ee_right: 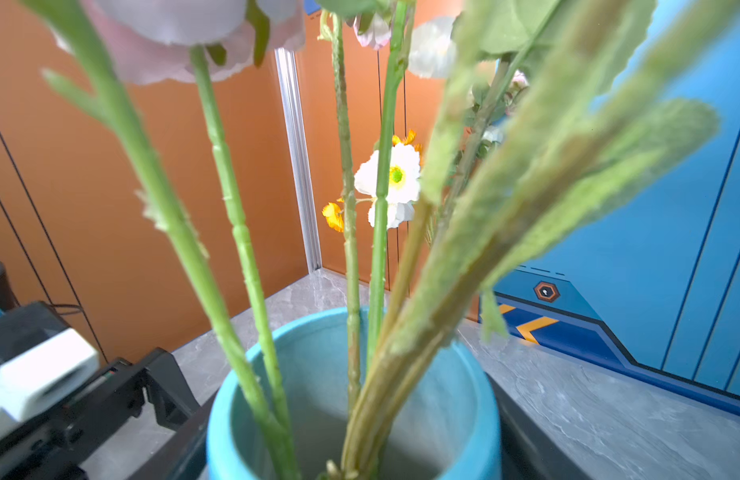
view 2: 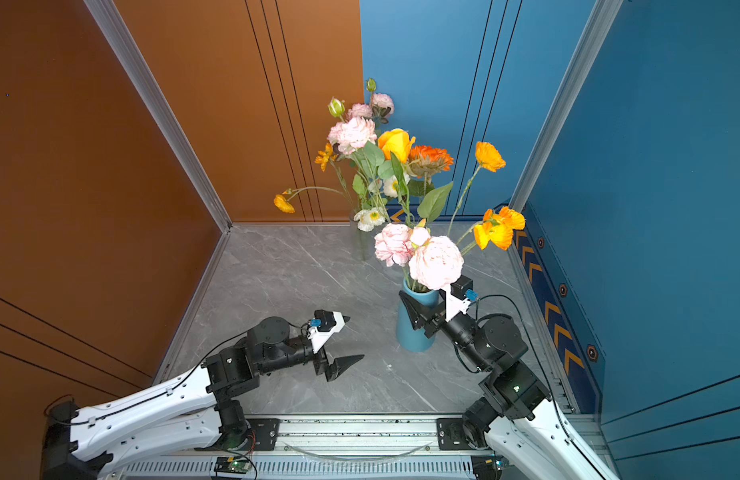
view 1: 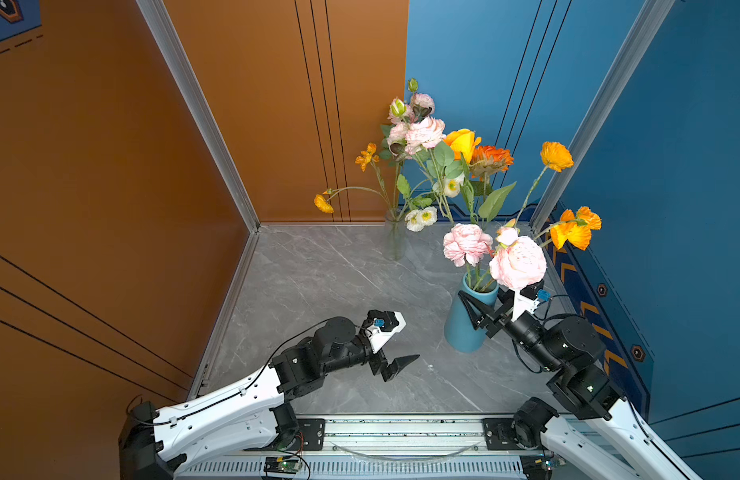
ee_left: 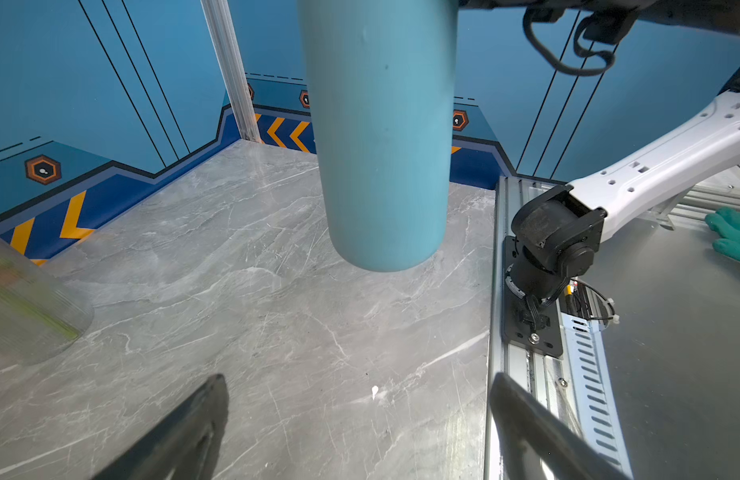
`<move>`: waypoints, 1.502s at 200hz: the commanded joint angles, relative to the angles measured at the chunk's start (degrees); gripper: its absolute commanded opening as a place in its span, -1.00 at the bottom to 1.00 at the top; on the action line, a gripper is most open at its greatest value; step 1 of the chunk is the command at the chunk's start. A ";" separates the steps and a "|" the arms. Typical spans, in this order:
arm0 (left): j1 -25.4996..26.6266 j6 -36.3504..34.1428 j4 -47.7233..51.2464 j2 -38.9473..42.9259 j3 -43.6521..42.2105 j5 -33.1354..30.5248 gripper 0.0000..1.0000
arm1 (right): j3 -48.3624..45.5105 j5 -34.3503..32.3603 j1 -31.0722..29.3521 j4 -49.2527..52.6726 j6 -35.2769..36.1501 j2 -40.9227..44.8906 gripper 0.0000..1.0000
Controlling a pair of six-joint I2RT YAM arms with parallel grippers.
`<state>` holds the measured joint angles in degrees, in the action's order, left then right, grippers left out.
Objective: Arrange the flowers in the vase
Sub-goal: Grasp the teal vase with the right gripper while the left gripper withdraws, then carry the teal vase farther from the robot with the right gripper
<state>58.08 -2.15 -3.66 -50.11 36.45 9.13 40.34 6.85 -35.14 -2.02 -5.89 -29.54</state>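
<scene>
High over the grey marbled bench, the left claw hangs with its jaws spread wide and nothing between them. Well beyond it, by the back wall, a clear ribbed glass vase holds long-stemmed pink, white and orange flowers, seemingly those left to move. Just to this claw's right hangs, clear of the bench, the tall matte blue cylindrical vase, already carrying big pink ruffled blooms and orange poppies. The right claw brackets that vase just below its rim. It has a finger on either side, apparently pressed to the wall, and one pink bloom droops over its wrist.

Trouble likely starts there. The blue vase looks top-heavy, so a sideways tug while it is gripped high could tip it. A retreating wrist could also snag the overhanging bloom and drag stems out. Reaching back, the left claw could knock the light glass vase over or lift tangled stems together.
</scene>
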 commanded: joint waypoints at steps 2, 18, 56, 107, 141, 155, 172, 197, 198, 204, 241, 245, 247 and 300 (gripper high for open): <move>-0.17 -0.43 -1.54 0.08 0.17 1.50 0.96 | 6.01 1.73 0.28 -3.38 -1.97 2.67 -0.32; -0.20 -0.48 -1.61 0.35 -0.03 1.43 0.96 | 7.78 0.36 0.26 -1.00 -1.09 3.29 -0.32; -0.21 -0.87 -2.08 0.71 -0.02 1.42 0.96 | 14.76 -3.88 0.24 7.54 3.72 3.36 -0.33; -0.31 -2.50 -2.99 -1.57 1.59 2.62 0.96 | 15.20 -10.47 0.26 8.69 10.73 2.96 -0.33; -0.93 -3.86 -2.82 -3.62 3.87 4.21 0.96 | 9.89 -12.70 0.56 -0.23 16.19 1.39 -0.33; -1.53 -4.40 -2.72 -4.74 4.87 5.09 0.96 | 7.45 -13.71 1.37 -6.10 17.88 0.24 -0.34; -2.08 -4.70 -2.63 -6.27 5.89 6.11 0.96 | 7.42 -12.48 3.92 -8.85 18.61 -3.12 -0.34; -2.88 -4.98 -2.86 -8.48 6.77 7.24 0.96 | 7.24 -7.42 11.98 -14.72 11.63 -8.37 -0.36; -2.93 -4.98 -2.85 -8.59 6.79 7.28 0.96 | 7.18 -7.00 12.53 -15.14 11.18 -8.53 -0.36; -3.05 -4.98 -3.00 -9.01 6.88 7.37 0.96 | 7.12 -4.85 15.24 -16.84 8.64 -9.62 -0.37; -3.55 -4.88 -3.43 -10.80 7.37 8.09 0.96 | 7.13 4.54 28.88 -28.02 -2.11 -15.67 -0.38; -3.74 -4.92 -3.40 -10.89 7.41 8.10 0.96 | 7.12 5.67 29.82 -29.24 -2.33 -16.20 -0.38; -3.72 -4.89 -3.38 -10.89 7.45 8.08 0.96 | 7.17 6.34 30.20 -29.74 -2.56 -16.41 -0.37; -6.41 -4.10 -3.21 -10.99 8.23 8.92 0.96 | 6.07 11.83 39.42 -45.21 -8.56 -25.66 -0.37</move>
<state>52.97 -6.24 -6.26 -61.21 42.63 16.16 45.06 14.41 1.76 -23.68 -10.00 -53.58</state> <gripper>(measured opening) 0.979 0.791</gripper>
